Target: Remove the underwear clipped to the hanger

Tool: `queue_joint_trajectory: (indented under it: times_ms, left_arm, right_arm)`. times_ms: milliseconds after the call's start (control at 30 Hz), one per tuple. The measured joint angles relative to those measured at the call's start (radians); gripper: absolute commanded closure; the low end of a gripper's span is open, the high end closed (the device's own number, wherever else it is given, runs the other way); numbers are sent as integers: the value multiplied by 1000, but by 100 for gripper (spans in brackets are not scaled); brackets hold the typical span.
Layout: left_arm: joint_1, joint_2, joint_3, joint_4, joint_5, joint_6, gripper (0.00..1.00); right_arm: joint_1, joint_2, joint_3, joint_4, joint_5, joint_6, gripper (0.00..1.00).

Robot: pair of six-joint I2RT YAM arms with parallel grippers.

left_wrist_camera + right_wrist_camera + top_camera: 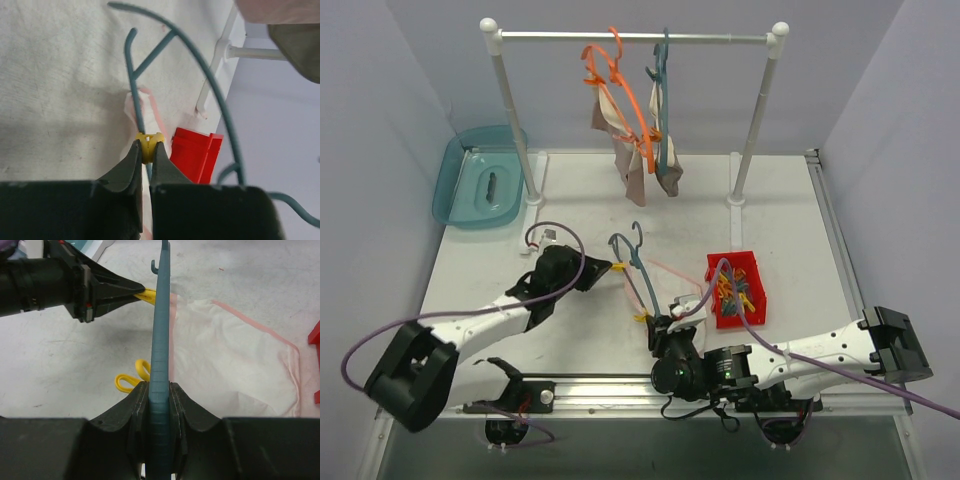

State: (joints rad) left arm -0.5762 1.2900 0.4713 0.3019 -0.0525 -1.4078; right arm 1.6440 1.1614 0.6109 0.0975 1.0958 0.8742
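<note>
Top external view: red bin (732, 259), toward the near right corner, holds mixed coloured clips (735, 292). Pink-trimmed white underwear (235, 355) lies mid-table, faint against the surface and partly hidden behind the teal hanger (160, 315). At its edge the left gripper (147, 151) pinches the yellow clip (149, 139). Just beside the cloth, the right gripper (159, 395) is clamped on the hanger.

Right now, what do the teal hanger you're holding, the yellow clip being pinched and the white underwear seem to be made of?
Teal hanger: probably matte moulded plastic, uniform colour, faintly ribbed edge.
Yellow clip: likely smooth plastic, slight sheen.
White underwear: thin soft cloth, limp and wrinkled, pink-trimmed edge.
</note>
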Motion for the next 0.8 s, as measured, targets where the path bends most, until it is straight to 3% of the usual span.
queue_joint_trajectory:
  times_ms: [267, 467, 633, 700, 733, 800]
  left_arm:
    - [-7, -336, 46, -266, -47, 175, 98]
    - [-28, -327, 48, -446, -4, 318, 98]
    - [-51, -296, -64, -480, 30, 351, 96]
    - [-53, -309, -104, -452, 55, 337, 81]
    - [-55, -321, -113, -446, 58, 339, 62]
    - [-58, -335, -125, -444, 66, 341, 47]
  right_arm:
    - [0, 0, 0, -58, 6, 76, 100]
    - [-8, -20, 0, -123, 23, 104, 100]
    - [-32, -23, 1, -188, 35, 122, 100]
    - [-43, -23, 1, -202, 39, 124, 100]
    - [-47, -23, 1, -208, 40, 125, 100]
    - [-49, -21, 2, -218, 42, 126, 100]
